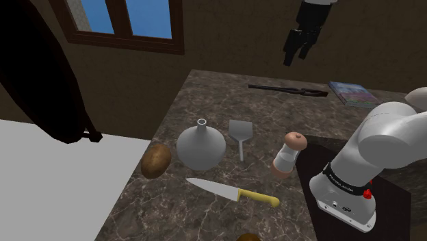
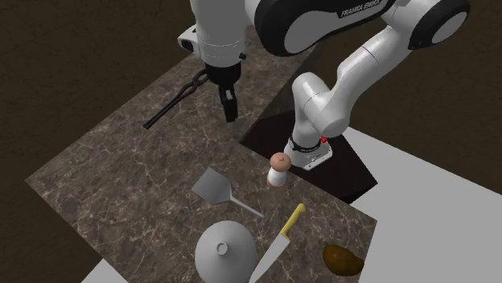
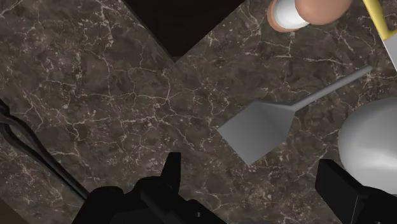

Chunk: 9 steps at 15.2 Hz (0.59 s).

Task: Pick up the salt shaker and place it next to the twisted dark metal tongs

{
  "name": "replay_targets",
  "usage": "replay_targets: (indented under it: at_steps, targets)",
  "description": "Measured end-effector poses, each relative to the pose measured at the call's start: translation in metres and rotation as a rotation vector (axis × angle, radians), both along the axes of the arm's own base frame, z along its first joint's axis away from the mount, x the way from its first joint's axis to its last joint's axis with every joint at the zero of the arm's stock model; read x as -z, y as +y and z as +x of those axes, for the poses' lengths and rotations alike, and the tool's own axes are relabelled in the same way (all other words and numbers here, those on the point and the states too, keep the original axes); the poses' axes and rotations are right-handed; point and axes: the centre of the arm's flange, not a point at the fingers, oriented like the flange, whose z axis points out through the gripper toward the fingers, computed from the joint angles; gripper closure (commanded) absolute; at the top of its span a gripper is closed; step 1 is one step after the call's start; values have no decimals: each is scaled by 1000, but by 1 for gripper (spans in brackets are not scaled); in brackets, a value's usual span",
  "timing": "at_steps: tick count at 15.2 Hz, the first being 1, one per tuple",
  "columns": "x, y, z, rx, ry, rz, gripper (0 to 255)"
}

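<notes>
Hand (image 1: 295,53) open, fingers apart, nothing between them. It hangs in the air over the far part of the bench (image 1: 205,92), pointing down.

Dark tongs (image 1: 287,89) lie flat on the bench close under the hand, at the far edge. A book (image 1: 352,93) sits just to their right in the shoulder view.

Salt shaker (image 1: 289,154) is on the near part of the bench, upright, just beside the corner of the dark stand (image 1: 321,164) and well apart from the tongs. It looks like a white cylindrical body with a brownish band at the foot and a rounded pinkish-brown cap.

Left of the shaker in the shoulder view:
- grey spatula (image 1: 240,133), lying flat, with the blade on the far side
- grey round flask (image 1: 200,145) with a narrow neck, next to the spatula
- potato (image 1: 156,159), left of the flask

Knife (image 1: 233,192) with a yellow handle lies nearer than all of these, handle end toward the stand.
</notes>
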Motion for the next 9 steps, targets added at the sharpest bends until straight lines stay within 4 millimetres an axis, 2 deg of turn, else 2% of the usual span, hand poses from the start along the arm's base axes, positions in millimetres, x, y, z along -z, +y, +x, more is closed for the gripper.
replay_targets:
  at_steps: [2,9]
  targets:
    - [5,3,-4,3,-1,1,0]
    - [65,43,-50,38,-8,12,0]
